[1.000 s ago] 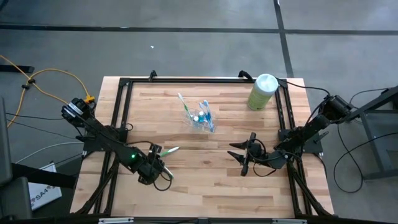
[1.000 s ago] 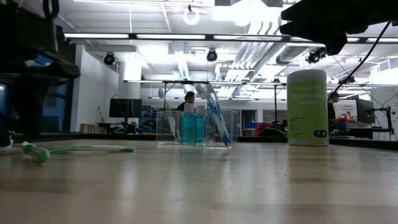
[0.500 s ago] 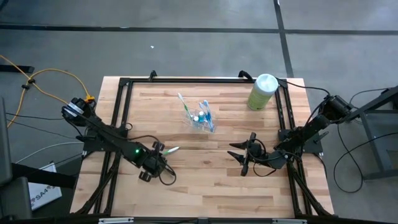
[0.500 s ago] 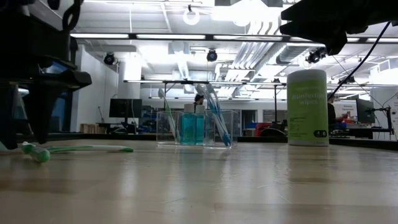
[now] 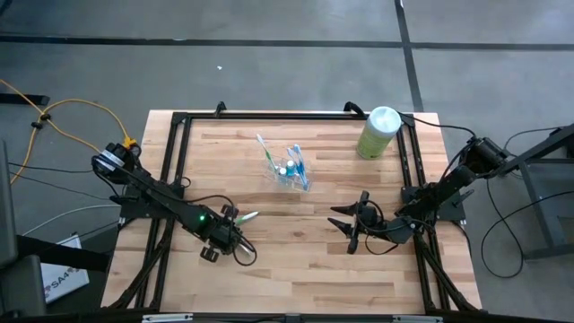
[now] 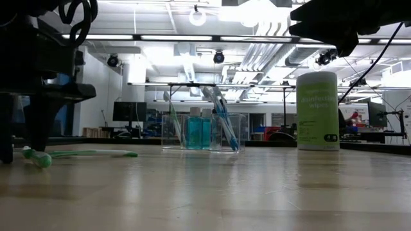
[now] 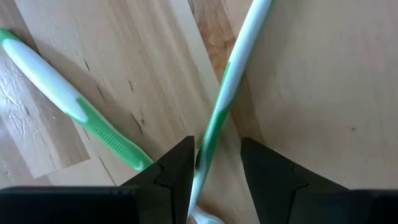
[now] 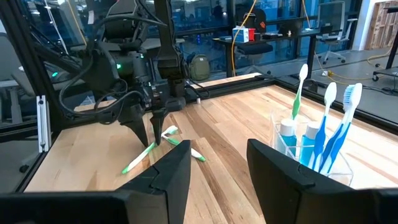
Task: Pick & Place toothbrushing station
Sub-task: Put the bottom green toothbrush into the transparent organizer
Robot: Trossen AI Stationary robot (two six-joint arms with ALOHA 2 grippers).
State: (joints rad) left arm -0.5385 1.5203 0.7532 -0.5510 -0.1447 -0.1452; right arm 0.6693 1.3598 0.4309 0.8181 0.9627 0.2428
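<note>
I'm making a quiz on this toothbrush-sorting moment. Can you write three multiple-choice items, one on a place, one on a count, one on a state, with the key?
1. Where does the pale green canister stand on the table?
A. Near the far right corner
B. Beside the left gripper
C. Inside the clear cup

2. How many green-white toothbrushes lie crossed on the wood under the left gripper?
A. None
B. Two
C. Five

3. How is the right gripper?
A. Shut on a tube
B. Holding the cup
C. Open, holding nothing

Key: 1 A, the high view shows it at that corner. 2 B, the left wrist view shows two green-white toothbrushes, crossed. 3 C, its fingers are spread apart, away from the clear cup.
</note>
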